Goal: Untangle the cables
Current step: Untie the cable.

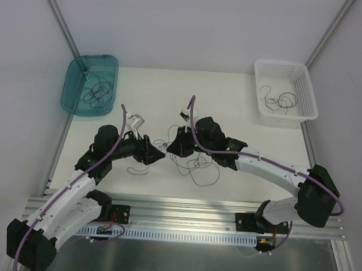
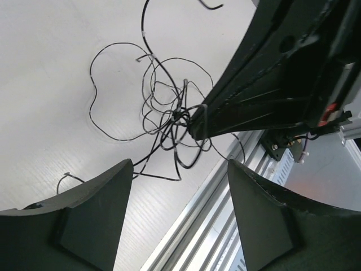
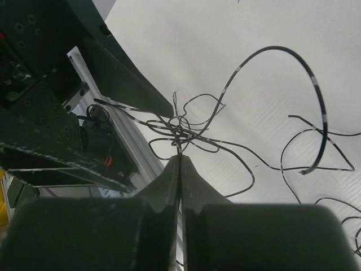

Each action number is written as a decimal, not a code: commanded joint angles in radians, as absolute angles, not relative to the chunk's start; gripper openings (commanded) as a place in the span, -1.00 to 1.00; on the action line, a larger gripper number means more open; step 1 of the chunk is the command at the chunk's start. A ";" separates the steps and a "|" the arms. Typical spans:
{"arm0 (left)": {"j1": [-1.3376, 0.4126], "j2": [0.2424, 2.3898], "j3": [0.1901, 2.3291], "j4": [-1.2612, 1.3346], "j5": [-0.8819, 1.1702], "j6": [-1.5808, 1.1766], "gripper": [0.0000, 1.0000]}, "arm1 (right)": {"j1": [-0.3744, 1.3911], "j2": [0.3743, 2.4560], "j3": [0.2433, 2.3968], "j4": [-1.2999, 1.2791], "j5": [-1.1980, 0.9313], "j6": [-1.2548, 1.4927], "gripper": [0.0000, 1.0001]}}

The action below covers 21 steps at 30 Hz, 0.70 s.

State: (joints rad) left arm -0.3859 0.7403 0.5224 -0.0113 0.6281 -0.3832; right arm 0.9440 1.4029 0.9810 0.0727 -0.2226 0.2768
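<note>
The cables (image 1: 199,167) are a loose tangle of thin dark strands on the white table (image 1: 241,129) between the two arms. My right gripper (image 3: 180,159) is shut on a strand at the knot of the cables (image 3: 181,129). In the left wrist view its dark fingers (image 2: 248,104) pinch the cables (image 2: 169,116) from the right. My left gripper (image 2: 179,166) stands open just short of the tangle, with nothing between its fingers. From above, the left gripper (image 1: 158,154) and the right gripper (image 1: 170,148) nearly meet tip to tip.
A teal bin (image 1: 74,95) at the back left holds a few thin strands. A white basket (image 1: 309,93) at the back right holds others. An aluminium rail (image 1: 184,207) runs along the table's near edge.
</note>
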 commanded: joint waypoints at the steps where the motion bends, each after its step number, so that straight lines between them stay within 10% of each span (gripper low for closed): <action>1: -0.425 0.768 0.518 0.012 0.552 -0.384 0.35 | 0.942 1.344 0.973 0.074 -0.258 0.267 -0.99; 8: -0.525 0.833 0.545 0.031 0.442 -0.371 -0.08 | 0.943 1.319 0.962 0.077 -0.271 0.272 -0.99; 14: -0.560 0.842 0.546 0.045 0.350 -0.388 -1.00 | 0.943 1.298 0.951 0.028 -0.244 0.252 -0.98; 21: -0.558 0.727 0.577 -0.110 0.091 -0.380 -1.00 | 0.907 1.207 0.924 -0.253 0.107 0.163 -0.99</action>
State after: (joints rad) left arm -0.5514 0.7738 0.5236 -0.0326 0.2623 -0.3828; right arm 0.9352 1.2793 0.9447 -0.1059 -0.0883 0.2176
